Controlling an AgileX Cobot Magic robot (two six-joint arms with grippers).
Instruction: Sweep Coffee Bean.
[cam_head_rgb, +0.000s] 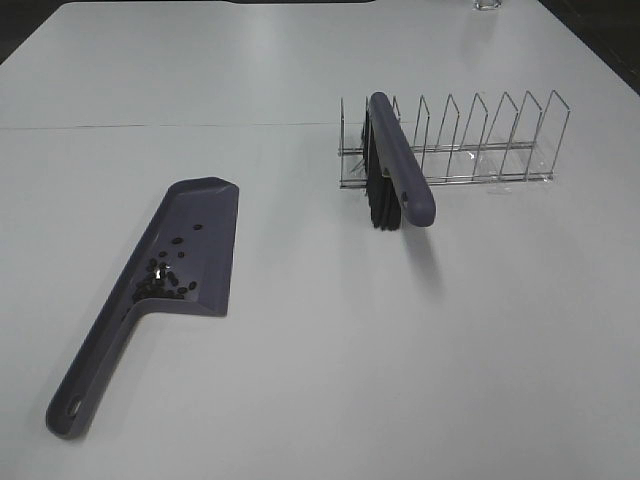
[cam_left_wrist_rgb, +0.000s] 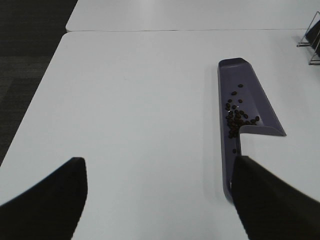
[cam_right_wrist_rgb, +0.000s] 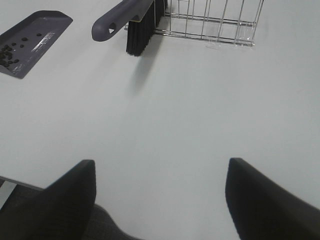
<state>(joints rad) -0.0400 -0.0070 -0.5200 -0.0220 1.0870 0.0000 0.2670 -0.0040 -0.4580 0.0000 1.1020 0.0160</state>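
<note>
White worktop (cam_head_rgb: 300, 380), seam across. Coffee beans (cam_head_rgb: 163, 280) heaped in purple dustpan (cam_head_rgb: 205, 215); brush (cam_head_rgb: 398, 170) propped in wire rack (cam_head_rgb: 500, 135). Dark carpet (cam_left_wrist_rgb: 25, 60) beside. Both grippers' fingers (cam_left_wrist_rgb: 47, 200) spread, empty.

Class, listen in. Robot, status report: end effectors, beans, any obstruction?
Both end effectors, left and right, open, holding nothing. Coffee beans sit in the dustpan. Brush parked in wire rack. Nothing in the way.

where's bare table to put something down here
Bare: the wide stretch between dustpan and brush, all the near table in front of the wire rack, and the far side behind both. Crowded only in the dustpan, where coffee beans cluster.
</note>
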